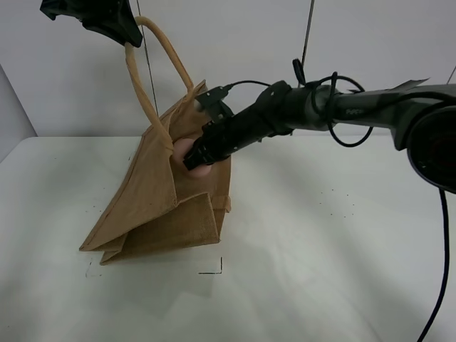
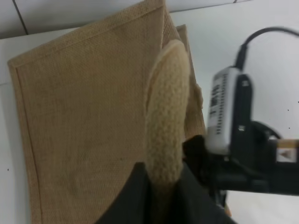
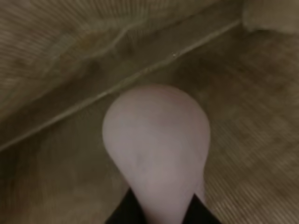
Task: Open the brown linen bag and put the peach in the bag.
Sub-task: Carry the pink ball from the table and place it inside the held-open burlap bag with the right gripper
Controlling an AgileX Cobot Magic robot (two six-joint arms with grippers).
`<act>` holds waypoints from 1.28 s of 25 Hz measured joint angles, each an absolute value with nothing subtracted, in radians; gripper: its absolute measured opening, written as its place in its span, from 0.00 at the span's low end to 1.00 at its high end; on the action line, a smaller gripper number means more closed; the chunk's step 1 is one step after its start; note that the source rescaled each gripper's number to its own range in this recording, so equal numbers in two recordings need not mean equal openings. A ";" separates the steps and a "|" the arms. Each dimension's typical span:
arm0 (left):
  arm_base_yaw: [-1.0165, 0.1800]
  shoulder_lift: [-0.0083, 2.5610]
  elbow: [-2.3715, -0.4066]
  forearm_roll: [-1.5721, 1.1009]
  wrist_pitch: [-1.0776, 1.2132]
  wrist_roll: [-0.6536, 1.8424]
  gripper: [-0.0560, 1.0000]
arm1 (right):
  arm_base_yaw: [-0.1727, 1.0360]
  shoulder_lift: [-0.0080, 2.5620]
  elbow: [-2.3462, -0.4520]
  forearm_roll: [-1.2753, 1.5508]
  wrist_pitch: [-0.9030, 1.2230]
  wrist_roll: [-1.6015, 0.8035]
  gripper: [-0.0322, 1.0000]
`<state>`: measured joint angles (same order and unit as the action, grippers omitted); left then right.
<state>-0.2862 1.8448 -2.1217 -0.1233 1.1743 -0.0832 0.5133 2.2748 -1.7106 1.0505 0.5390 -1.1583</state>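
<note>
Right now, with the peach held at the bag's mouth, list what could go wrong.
1. The brown linen bag is propped open, tilted, by one handle pinched in the left gripper; if that grip slips, the mouth may close on the peach.
2. The right gripper holds the peach at the opening, not deep inside; released now, it might roll out onto the table.
</note>
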 joint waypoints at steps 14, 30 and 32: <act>-0.286 1.845 -2.122 -0.108 1.174 -0.083 0.05 | 0.585 2.329 -1.711 1.281 0.395 -1.382 0.03; -0.286 1.845 -2.122 -0.108 1.174 -0.083 0.05 | 0.580 2.304 -1.711 1.130 0.418 -1.191 0.99; -0.286 1.844 -2.122 -0.108 1.174 -0.083 0.05 | 0.569 2.274 -1.711 1.036 0.487 -1.099 1.00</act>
